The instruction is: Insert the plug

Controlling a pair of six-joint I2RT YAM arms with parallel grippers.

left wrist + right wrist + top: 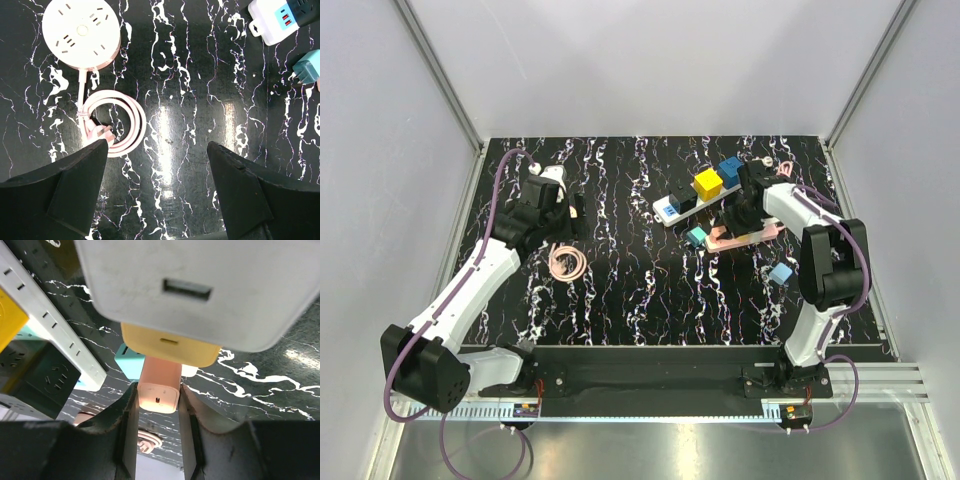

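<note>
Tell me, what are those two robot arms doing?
The right pincer is squeezing a small pink plug, close to a white strip that has a yellow plug on it. I can't tell if the pink one is pushed in anywhere yet. The left pincer is open and holding nothing, hanging above the table near a round socket with a coiled cord.

Black white-veined table (620, 290), yellow adapter (708, 183), white strip (667, 208), possibly peach-pink charger (159, 390)
</note>
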